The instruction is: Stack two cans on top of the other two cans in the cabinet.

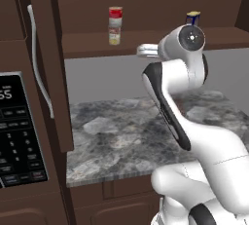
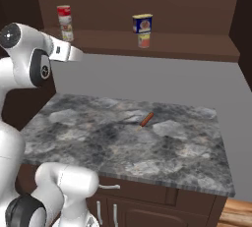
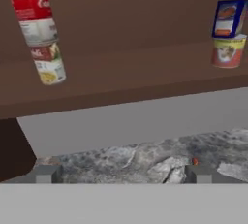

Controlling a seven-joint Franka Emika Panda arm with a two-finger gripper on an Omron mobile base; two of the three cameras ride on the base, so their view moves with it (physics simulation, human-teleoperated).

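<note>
Looking along my tool (image 3: 123,173), I see its fingers spread wide with nothing between them, hanging clear of the cabinet (image 3: 121,97) shelf and above the marbled tabletop (image 2: 123,137). Both stacks appear made: the red-and-white can (image 3: 34,18) sits on the cream can with the red and yellow label (image 3: 49,64) toward the door side, and the blue tin (image 3: 230,15) sits on the small can with the red-orange label (image 3: 226,51) well apart along the same board. The risk now is my own arm: a careless swing of the wrist or elbow near the shelf edge could clip a stack. The boxy tin on a round can looks the likelier to topple.
</note>
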